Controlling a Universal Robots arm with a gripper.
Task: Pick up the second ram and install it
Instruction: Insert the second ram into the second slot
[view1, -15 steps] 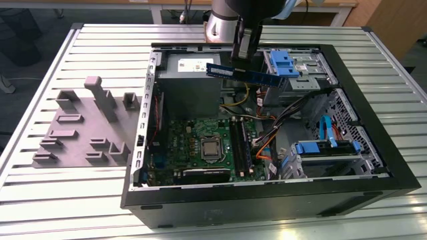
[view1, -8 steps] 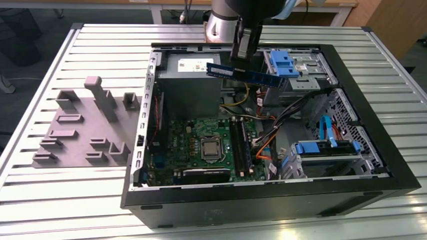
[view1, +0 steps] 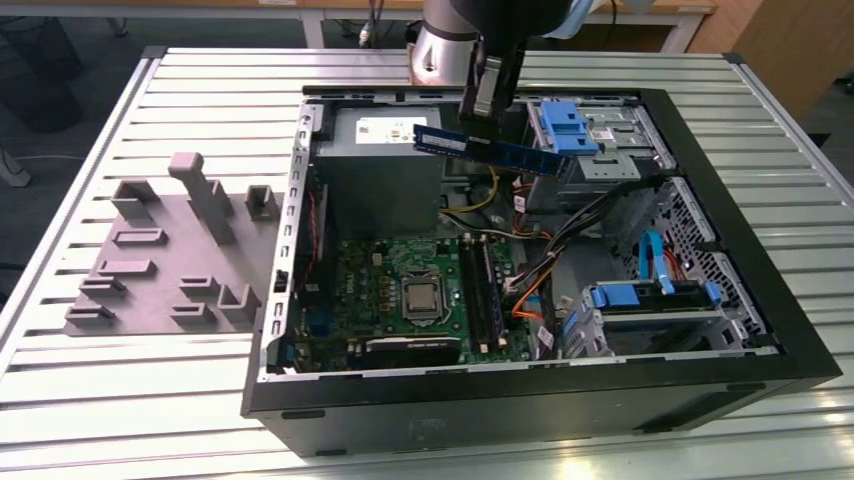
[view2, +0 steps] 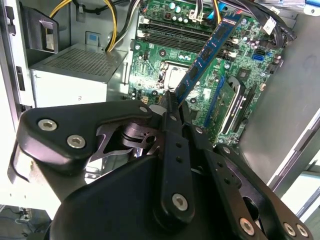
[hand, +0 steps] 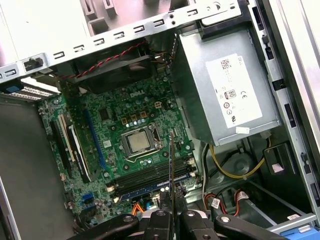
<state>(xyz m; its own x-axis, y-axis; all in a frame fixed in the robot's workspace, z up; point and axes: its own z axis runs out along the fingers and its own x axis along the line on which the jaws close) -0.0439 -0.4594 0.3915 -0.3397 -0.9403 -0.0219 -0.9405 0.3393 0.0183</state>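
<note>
Ribbed aluminium, pale and slatted from edge to edge, makes up the bench I am working over; beyond its far side I can see a strip of dark floor. On the exterior view's left lies a matte grey plastic fixture tray with blocky posts and shallow pockets. Beside it sits a black computer case, lying open with its side panel off.

Inside, the green motherboard lies flat, with a square metal-capped processor at its middle and long black memory slots just beside it. A plain grey sheet-metal power supply fills the far corner, and blue plastic drive caddies sit toward the exterior view's right.

My hand is clenched on the second ram, its black fingers pinching the thin board from both faces. The stick looks dark blue with flat black chips. It hangs in the air above the case, between the power supply and the caddies, slightly tilted and well apart from the slots. In the first wrist view I see it edge-on, as a thin line over the motherboard.
</note>
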